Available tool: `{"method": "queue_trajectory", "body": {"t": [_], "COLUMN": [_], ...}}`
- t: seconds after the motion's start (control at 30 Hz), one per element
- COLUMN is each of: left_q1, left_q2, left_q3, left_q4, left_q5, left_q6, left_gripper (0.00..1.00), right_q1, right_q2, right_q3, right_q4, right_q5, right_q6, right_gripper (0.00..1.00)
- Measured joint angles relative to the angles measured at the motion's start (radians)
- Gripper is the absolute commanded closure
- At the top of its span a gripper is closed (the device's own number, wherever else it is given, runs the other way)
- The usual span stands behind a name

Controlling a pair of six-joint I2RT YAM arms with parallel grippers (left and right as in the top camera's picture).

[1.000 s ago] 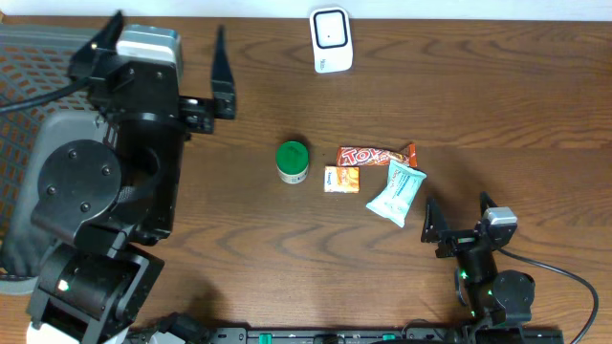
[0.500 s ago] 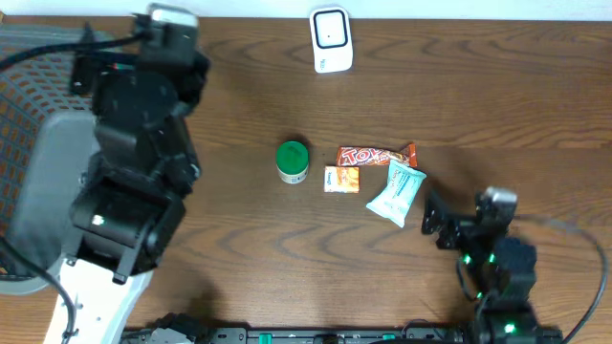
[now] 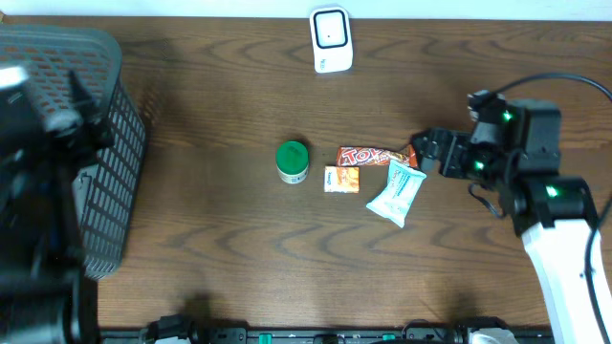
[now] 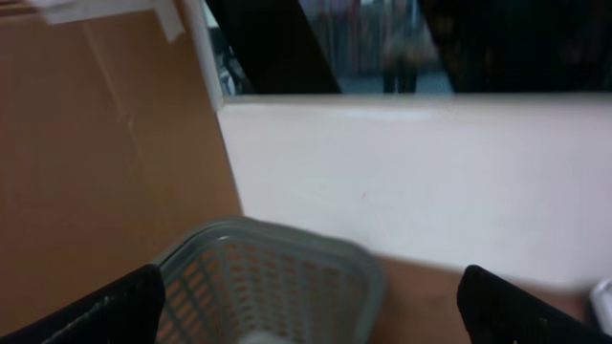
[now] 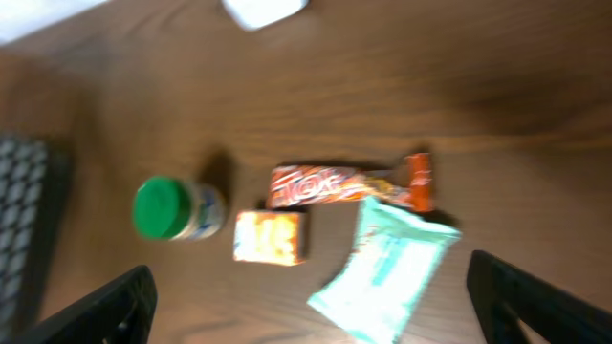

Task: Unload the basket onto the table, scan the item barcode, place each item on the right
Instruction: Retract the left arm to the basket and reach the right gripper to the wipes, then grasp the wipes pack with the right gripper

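Four items lie mid-table: a green-lidded jar (image 3: 293,161), a red candy bar (image 3: 376,155), a small orange packet (image 3: 341,180) and a mint-green pouch (image 3: 396,192). The white scanner (image 3: 331,39) stands at the far edge. My right gripper (image 3: 430,153) hovers open just right of the candy bar. Its wrist view looks down on the jar (image 5: 177,208), packet (image 5: 271,236), bar (image 5: 349,183) and pouch (image 5: 387,270), with nothing between the fingers (image 5: 124,306). My left gripper (image 4: 311,315) is open and empty above the basket.
A dark mesh basket (image 3: 96,143) stands at the table's left end, with my blurred left arm (image 3: 33,191) over it. In the left wrist view, the basket rim (image 4: 277,239) sits below a brown cardboard panel (image 4: 96,143) and a white wall.
My right arm has swung from the front edge up to the right of the items. My left arm has pulled off to the left edge, uncovering the basket.
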Motion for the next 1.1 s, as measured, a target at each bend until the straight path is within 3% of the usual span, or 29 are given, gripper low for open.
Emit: {"method": "queue_trajectory", "body": {"t": [0.13,0.37,0.67,0.87,1.1], "left_q1": [0.069,0.081,0.039,0.008,0.002], "left_q2": [-0.051,-0.092,-0.177,-0.192,-0.192], "left_q3": [0.0,0.0,0.0,0.0,-0.004], "left_q4": [-0.016,-0.026,-0.04,-0.043,-0.042], "left_q5": [0.087,0.143,0.158,0.158,0.158], "left_q6": [-0.092,-0.153,-0.166,-0.168,-0.168], "left_gripper": [0.02,0.02,0.02,0.02,0.02], "right_q1": [0.014,0.164,0.364,0.362,0.358], "right_q2": [0.104,0.274,0.502,0.613,0.628], "right_q3": [0.002,0.001,0.002,0.001,0.002], "right_q4": [-0.063,-0.288,-0.182,-0.167,-0.126], "right_q5": [-0.024,0.218,0.322,0.348,0.373], "right_q6": [0.063,0.303,0.524,0.625,0.655], "right_gripper": [0.01,0.01,0.01,0.06,0.1]}}
